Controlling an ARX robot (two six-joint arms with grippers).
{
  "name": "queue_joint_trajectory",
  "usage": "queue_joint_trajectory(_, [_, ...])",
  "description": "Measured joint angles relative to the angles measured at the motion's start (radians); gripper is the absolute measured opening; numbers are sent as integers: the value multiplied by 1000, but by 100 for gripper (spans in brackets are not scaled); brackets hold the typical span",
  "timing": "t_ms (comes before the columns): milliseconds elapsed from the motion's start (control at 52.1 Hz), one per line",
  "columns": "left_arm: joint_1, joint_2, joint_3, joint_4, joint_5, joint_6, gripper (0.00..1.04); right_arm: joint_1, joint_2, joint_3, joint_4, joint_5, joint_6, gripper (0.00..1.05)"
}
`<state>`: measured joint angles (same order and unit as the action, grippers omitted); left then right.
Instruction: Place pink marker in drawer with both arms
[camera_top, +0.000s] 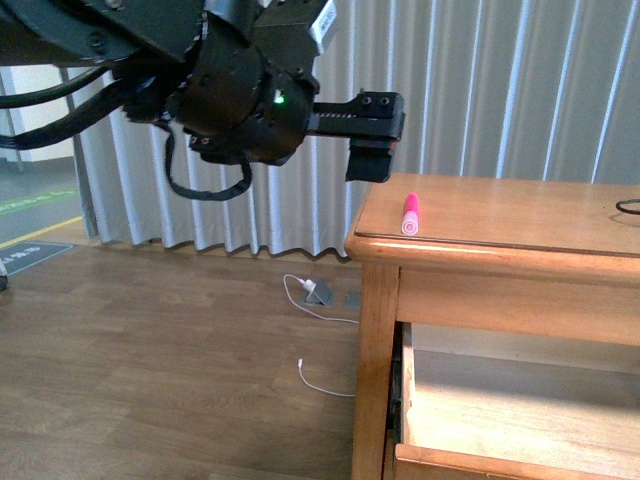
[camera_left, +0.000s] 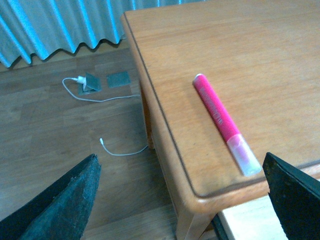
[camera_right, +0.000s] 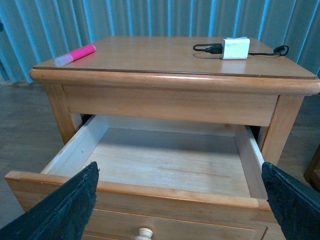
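Observation:
The pink marker (camera_top: 410, 214) lies on the wooden dresser top (camera_top: 500, 215) near its front left corner, pale cap toward the front edge. It also shows in the left wrist view (camera_left: 220, 117) and the right wrist view (camera_right: 76, 55). My left gripper (camera_top: 370, 150) hangs open above and just left of the dresser's corner, a short way from the marker; its fingers (camera_left: 60, 205) straddle that corner. The drawer (camera_right: 165, 165) is pulled out and its pale inside is bare. My right gripper (camera_right: 182, 210) is open in front of the drawer's front panel, above the round knob (camera_right: 144, 233).
A white charger block (camera_right: 235, 48) with a black cable lies on the dresser top's right half, nearer the front than the back. A white cable (camera_top: 320, 380) and a floor socket (camera_top: 320, 293) lie on the wooden floor to the left. Grey curtains (camera_top: 480, 90) hang behind.

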<state>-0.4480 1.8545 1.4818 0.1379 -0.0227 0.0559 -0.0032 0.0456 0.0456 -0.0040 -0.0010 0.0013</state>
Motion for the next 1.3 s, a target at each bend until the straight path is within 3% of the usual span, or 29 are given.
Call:
queue_joint_trajectory(422, [-92, 271, 269, -95, -20, 13, 99, 0, 0, 0, 0, 0, 0, 96])
queue_joint_trajectory(920, [-100, 342, 378, -180, -34, 4, 99, 0, 0, 0, 0, 0, 0, 96])
queue_joint_trajectory(1304, [-97, 334, 389, -243, -48, 29, 38, 0, 0, 0, 0, 0, 0, 96])
